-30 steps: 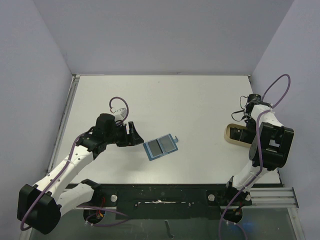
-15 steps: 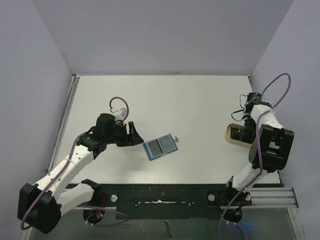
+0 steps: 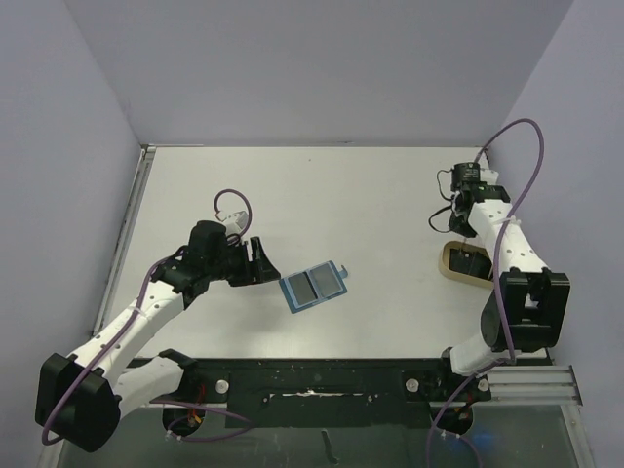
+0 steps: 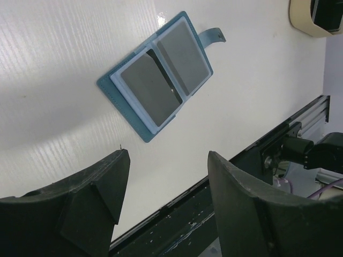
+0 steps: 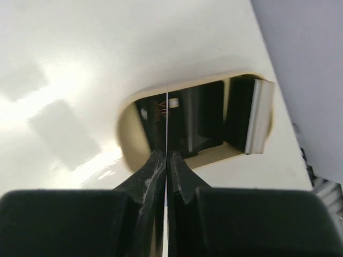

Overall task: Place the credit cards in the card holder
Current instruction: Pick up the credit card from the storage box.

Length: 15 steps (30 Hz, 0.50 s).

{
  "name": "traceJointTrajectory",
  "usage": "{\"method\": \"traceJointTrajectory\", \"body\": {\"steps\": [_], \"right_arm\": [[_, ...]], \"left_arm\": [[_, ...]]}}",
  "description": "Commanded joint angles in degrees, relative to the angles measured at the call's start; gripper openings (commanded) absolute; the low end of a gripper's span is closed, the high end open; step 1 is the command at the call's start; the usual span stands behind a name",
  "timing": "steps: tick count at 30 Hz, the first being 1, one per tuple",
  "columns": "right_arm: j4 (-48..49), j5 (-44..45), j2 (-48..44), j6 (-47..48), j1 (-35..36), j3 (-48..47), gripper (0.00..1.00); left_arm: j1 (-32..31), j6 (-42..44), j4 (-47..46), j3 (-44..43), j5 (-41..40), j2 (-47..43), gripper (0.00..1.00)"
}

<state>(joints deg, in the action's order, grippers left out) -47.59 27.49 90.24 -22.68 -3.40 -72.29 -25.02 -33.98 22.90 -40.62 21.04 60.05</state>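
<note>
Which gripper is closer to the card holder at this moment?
Left. The left gripper is open just to the left of the card holder, not touching it. The right gripper is far off to its right, near the tray, shut on a card.

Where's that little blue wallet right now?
In the top view the card holder lies open near the middle of the table, just to the right of the left gripper and apart from it.

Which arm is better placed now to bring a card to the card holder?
Right. The right gripper is shut on a thin card, seen edge-on, by the tray. The left gripper is open and empty beside the open card holder, so it probably suits steadying it.
</note>
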Motion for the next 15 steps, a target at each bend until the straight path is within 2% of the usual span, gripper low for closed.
{"method": "traceJointTrajectory", "body": {"steps": [1, 9, 15], "right_arm": [[0.3, -6.6, -7.7, -1.9, 5.7, -2.8, 0.0], [8.3, -22.0, -17.0, -3.2, 15.7, 1.5, 0.0], [20.1, -41.0, -21.6, -8.8, 21.9, 8.1, 0.0]], "left_arm": [[0.3, -3.7, -6.1, 0.0, 3.4, -1.2, 0.59], [0.3, -15.8, -18.9, 2.7, 10.7, -4.5, 0.57], [0.3, -25.3, -30.3, 6.3, 12.3, -5.0, 0.56]]}}
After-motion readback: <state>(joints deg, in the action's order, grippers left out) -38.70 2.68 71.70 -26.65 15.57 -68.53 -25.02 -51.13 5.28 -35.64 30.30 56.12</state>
